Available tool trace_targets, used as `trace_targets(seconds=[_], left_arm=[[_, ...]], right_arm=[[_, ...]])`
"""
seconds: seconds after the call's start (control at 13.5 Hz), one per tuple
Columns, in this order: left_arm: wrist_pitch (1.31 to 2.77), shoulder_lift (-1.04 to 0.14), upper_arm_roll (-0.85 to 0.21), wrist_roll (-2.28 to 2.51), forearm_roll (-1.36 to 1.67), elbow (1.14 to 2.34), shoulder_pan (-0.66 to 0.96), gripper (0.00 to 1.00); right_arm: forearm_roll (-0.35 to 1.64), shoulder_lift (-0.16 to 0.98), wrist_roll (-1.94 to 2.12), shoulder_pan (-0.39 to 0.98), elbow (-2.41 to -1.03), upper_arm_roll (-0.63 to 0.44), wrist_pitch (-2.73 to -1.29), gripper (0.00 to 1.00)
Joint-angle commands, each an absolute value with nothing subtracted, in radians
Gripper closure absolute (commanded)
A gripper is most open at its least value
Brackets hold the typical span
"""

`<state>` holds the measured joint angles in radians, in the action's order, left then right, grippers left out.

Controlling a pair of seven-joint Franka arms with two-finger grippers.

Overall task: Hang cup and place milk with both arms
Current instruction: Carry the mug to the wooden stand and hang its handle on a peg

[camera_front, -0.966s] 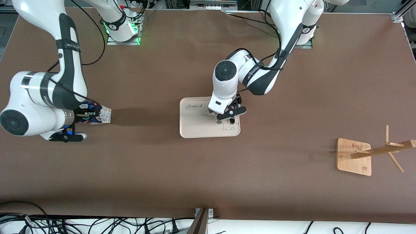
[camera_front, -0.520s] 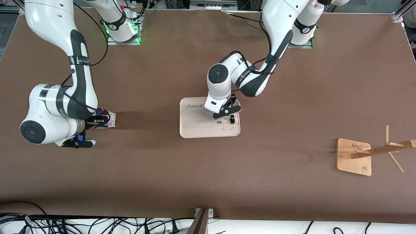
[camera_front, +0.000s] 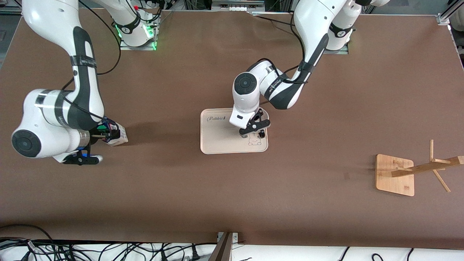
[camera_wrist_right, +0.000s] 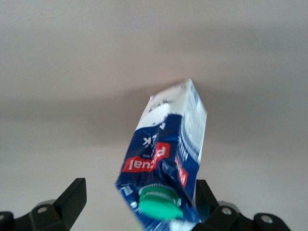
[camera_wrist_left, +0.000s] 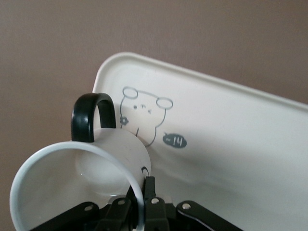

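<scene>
The cup (camera_wrist_left: 115, 159), a white mug with a black loop handle, stands upright on the beige tray (camera_wrist_left: 240, 144). My left gripper (camera_wrist_left: 142, 192) is shut on its rim, one finger inside and one outside. In the front view this gripper (camera_front: 255, 127) is over the tray (camera_front: 217, 139) and only the cup's black handle (camera_front: 261, 134) shows. The milk (camera_wrist_right: 168, 139), blue-topped with a green cap, leans tilted between the spread fingers of my right gripper (camera_wrist_right: 139, 192). It touches one finger and stands clear of the other. In the front view the milk (camera_front: 119, 137) rests on the table by the right gripper (camera_front: 108, 135).
A wooden cup rack (camera_front: 395, 175) with angled pegs stands near the left arm's end of the table, nearer the front camera than the tray. Cables lie along the table's front edge.
My right arm came down and moved the milk toward the tray and nearer the front camera, then rose a little. My left gripper came down and closed on the cup.
</scene>
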<state>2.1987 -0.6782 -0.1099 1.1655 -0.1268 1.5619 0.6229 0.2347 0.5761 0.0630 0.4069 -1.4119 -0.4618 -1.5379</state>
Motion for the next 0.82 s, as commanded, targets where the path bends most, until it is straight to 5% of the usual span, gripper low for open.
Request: trace_targets(seconds=[0.0, 0.37, 0.74], left_arm=[[2.113, -0.592, -0.109, 1.149, -0.153, 1.511, 0.569, 1.0], [1.829, -0.468, -0.112, 0.927, -0.146, 1.361, 0.431, 1.0], [1.737, -0.365, -0.115, 0.427, -0.143, 1.361, 0.204, 1.0]], right_arm=[[0.244, 0.462, 0.08, 0.397, -1.425, -0.483, -1.438, 0.0], [0.244, 0.357, 0.083, 0.397, -1.367, -0.532, -1.307, 0.0], [0.2, 0.357, 0.074, 0.469, -1.24, -0.52, -1.252, 0.0]])
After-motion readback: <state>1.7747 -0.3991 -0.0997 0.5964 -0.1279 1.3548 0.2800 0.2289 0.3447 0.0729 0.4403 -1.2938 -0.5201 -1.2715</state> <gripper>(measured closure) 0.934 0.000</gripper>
